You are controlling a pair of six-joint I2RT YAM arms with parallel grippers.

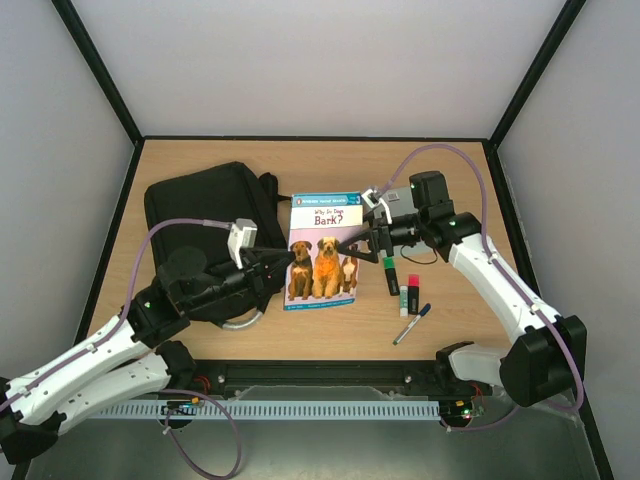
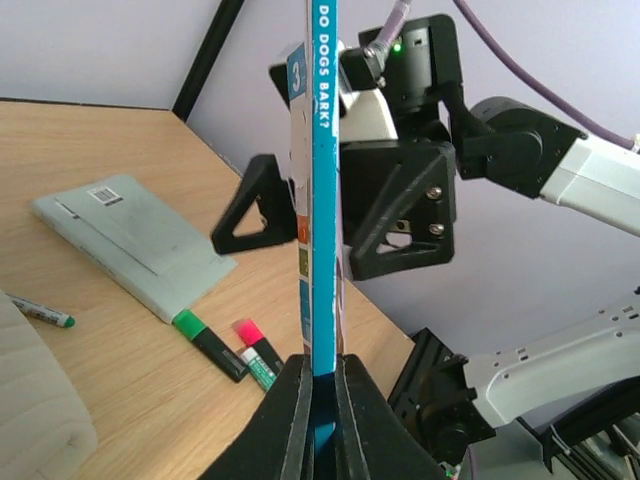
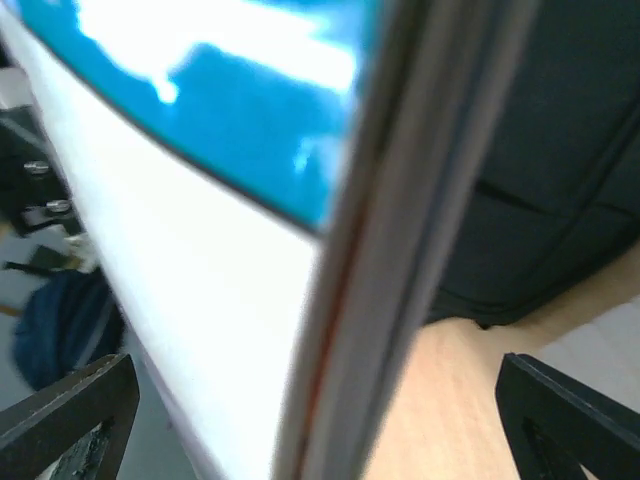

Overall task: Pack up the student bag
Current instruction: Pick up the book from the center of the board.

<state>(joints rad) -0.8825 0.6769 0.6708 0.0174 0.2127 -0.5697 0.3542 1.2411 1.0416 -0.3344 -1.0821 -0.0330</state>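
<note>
Book (image 1: 322, 262) edge-on between my left pincer (image 1: 284, 258) and right pincer (image 1: 352, 248); student bag (image 1: 205, 205) left of the former; markers (image 1: 404, 292) right of the latter.

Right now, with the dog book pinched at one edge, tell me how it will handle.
The book is thin yet runs straight out from the left jaws' pinch, so probably stiff enough and light. Glare on it suggests a slick cover that may slip. Gripped at one edge, it could droop when swung.
</note>
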